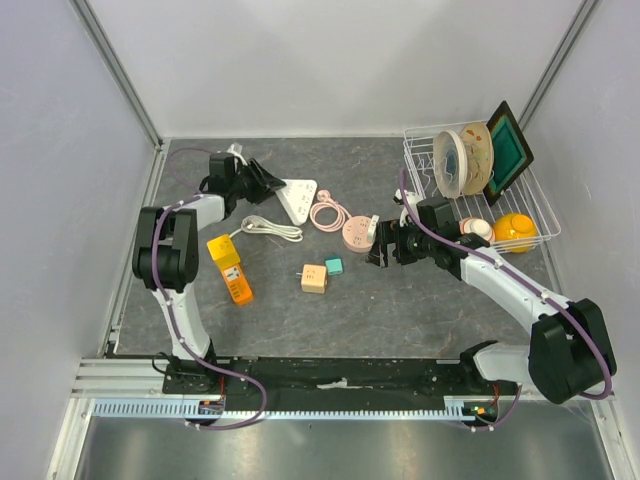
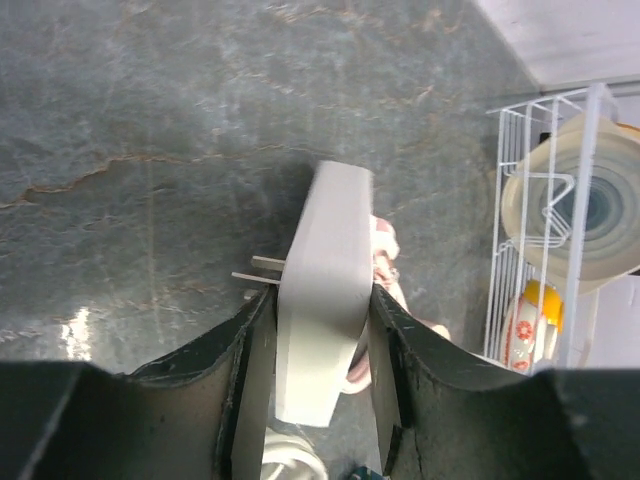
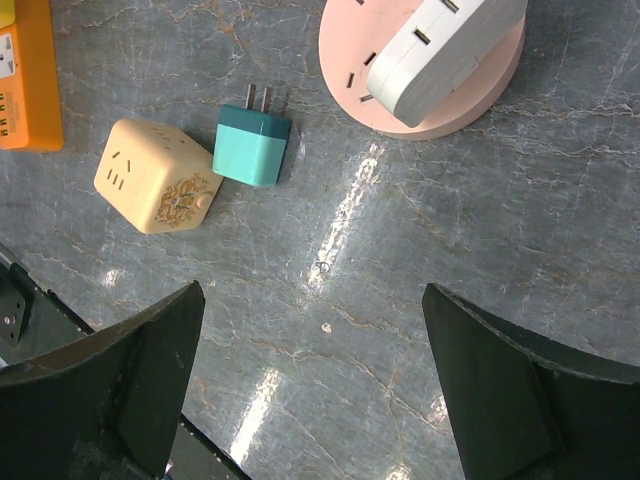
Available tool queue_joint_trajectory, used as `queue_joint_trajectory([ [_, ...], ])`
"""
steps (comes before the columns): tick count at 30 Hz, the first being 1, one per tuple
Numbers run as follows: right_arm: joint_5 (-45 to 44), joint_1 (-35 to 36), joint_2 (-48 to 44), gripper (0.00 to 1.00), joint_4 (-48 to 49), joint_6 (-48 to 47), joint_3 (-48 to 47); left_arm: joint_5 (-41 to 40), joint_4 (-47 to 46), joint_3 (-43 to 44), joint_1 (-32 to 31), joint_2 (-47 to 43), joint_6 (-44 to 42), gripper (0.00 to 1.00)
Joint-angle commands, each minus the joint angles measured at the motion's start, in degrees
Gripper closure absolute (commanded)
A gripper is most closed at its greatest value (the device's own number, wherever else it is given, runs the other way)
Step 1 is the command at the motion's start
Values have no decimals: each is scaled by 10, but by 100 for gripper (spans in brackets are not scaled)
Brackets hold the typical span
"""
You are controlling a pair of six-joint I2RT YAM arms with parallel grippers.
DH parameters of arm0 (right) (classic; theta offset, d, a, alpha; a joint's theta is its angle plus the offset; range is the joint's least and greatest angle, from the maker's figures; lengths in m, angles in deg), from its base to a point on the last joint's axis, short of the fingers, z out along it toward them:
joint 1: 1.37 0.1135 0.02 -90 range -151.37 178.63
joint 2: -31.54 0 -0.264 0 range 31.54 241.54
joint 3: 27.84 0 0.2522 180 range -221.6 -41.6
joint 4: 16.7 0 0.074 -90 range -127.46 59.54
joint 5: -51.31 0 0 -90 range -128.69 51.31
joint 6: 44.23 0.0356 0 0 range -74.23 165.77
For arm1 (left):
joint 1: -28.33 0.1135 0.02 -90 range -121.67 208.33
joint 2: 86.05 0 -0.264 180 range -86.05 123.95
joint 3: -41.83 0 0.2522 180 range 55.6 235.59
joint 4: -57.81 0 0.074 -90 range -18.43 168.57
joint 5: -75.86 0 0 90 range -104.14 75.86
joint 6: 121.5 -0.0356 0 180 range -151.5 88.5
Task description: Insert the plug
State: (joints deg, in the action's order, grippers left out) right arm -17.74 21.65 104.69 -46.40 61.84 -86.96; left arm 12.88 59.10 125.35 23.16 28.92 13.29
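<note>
Left gripper [image 2: 320, 305] clamped on the white plug [image 2: 325, 240]; right gripper [image 3: 310, 310] wide open over the worktop [image 3: 450, 220].
I see the white plug pinched on edge between the left fingers toward the back of the grey worktop, a little left of its middle, its two metal prongs [image 2: 262, 266] poking out sideways; I cannot tell whether it touches the surface. My right gripper hangs empty, near the pink round socket [image 3: 400, 100], which carries a white adapter [image 3: 445, 40] on top. A teal plug [image 3: 252, 147] lies flat just beside a beige cube socket [image 3: 158, 177], with an orange power strip [image 3: 28, 80] further along. A wire dish rack [image 1: 525, 200] stands far right.
</note>
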Motion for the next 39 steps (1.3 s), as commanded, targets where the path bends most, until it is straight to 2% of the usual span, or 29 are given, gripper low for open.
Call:
queue_joint_trajectory([
  [1,5,4,-10,2,26,-9,0,-3,-23,-2,0,-77,22,98],
  [10,-27,44,-13,2,34,-18,-2,-31,-14,-20,0,-153,36,98],
  [16,-57,134,-2,2,71,-43,-10,-58,-4,-73,1,-245,35,98],
  [25,-41,219,82,2,183,-132,-31,-101,121,-167,1,-481,-3,98],
  [28,-44,234,124,2,188,-156,-59,-122,186,-195,1,-560,-15,98],
  [33,-52,260,179,2,184,-207,-97,-159,271,-215,1,-642,-38,98],
  [39,-63,287,233,2,165,-248,-130,-138,315,-240,1,-698,-41,98],
])
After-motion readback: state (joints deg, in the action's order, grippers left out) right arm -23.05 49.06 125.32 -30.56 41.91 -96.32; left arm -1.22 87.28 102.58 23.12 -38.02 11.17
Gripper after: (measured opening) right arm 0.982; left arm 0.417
